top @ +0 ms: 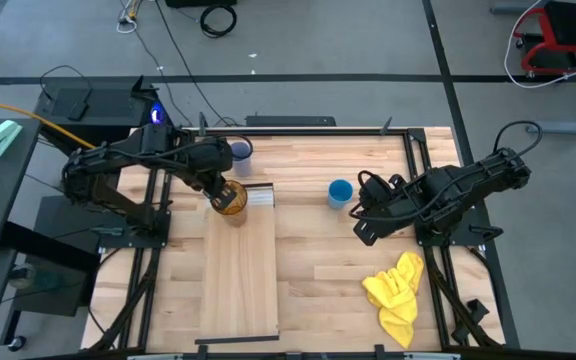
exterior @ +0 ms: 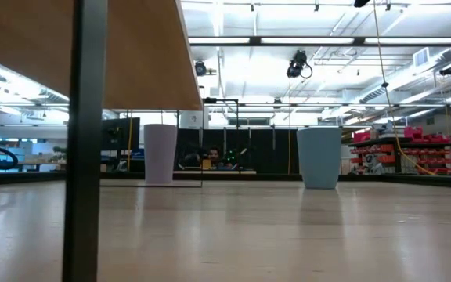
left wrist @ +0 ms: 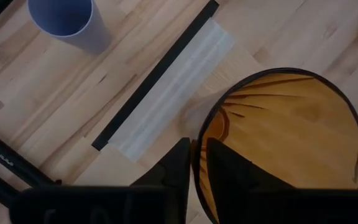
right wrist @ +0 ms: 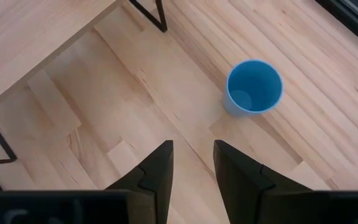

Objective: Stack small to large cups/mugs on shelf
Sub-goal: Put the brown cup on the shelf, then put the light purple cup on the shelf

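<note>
My left gripper [top: 224, 190] is opening at the rim of the amber tumbler [top: 232, 201], which is upright over the far end of the pale wooden shelf [top: 240, 270], next to its white strip [left wrist: 173, 93]. The lavender cup [top: 240, 151] stands on its base on the table beyond the shelf; it also shows in the left wrist view [left wrist: 64, 18] and the low view [exterior: 160, 153]. The blue cup [top: 340, 193] stands on its base on the table to the shelf's right. My right gripper [right wrist: 191, 162] is open and empty, a little to the near right of the blue cup [right wrist: 253, 87]. My left gripper is loose around the tumbler's wall at the rim [left wrist: 196, 149], one finger [left wrist: 225, 171] inside the cup and one finger [left wrist: 178, 165] outside. The fingers come from above, pointing down. The tumbler is upright with its mouth up; whether its base rests on the shelf I cannot tell.
A yellow cloth [top: 396, 287] lies at the table's near right. The shelf stands raised on dark legs [exterior: 84, 141]. Black frame rails [top: 416, 170] run along the table's sides. Bare table top lies between the shelf and the blue cup.
</note>
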